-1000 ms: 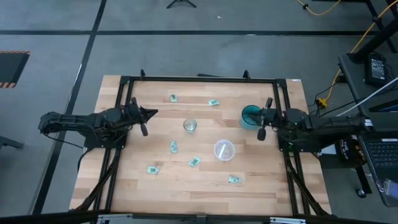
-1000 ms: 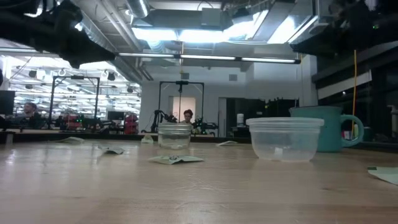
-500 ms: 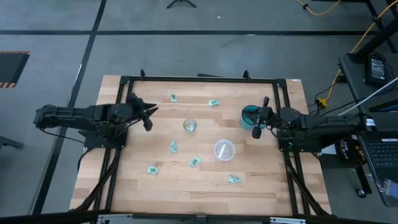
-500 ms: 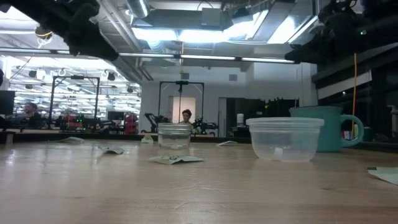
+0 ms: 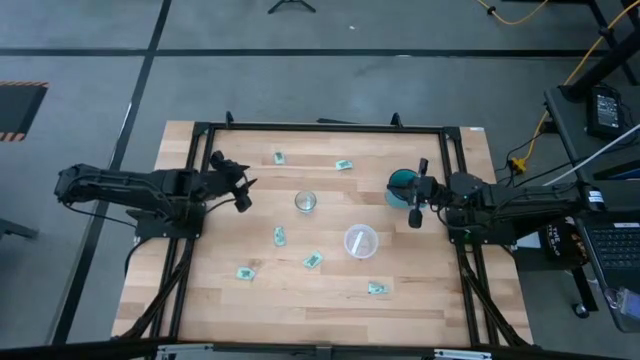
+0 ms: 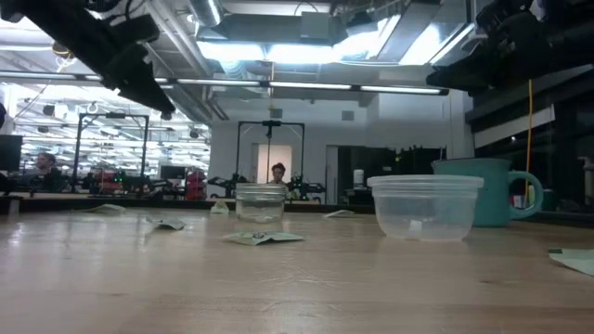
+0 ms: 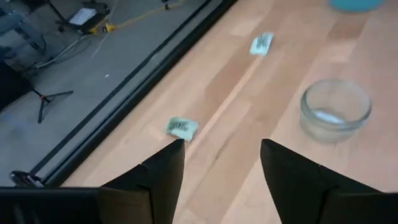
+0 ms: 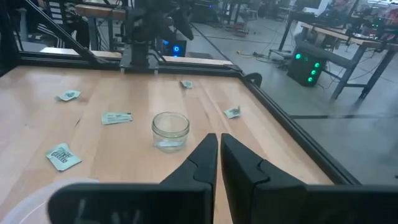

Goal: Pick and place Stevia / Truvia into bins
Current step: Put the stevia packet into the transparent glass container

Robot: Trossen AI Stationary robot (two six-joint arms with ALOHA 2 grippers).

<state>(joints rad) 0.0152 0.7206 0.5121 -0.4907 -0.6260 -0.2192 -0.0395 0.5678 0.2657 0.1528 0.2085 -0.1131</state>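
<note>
our left gripper (image 5: 233, 186) hangs over the left side of the table with its fingers spread wide and nothing between them, while our right gripper (image 5: 417, 196) waits pinched together and empty at the right edge beside the teal mug (image 5: 403, 183). the stevia packets lie loose on the wood; the nearest one (image 7: 182, 127) sits just beyond our left fingers at the far edge, with the glass jar (image 5: 305, 202) to its right and the plastic cup (image 5: 360, 241) nearer. we judge the reach is the step in hand, so we should square the wide fingers over that packet, come straight down, and pinch low at the wood, because such a flat thing will likely slide rather than lift.

Glass jar (image 5: 305, 202), plastic cup (image 5: 360, 241) block centre; bare wood between packets.
</note>
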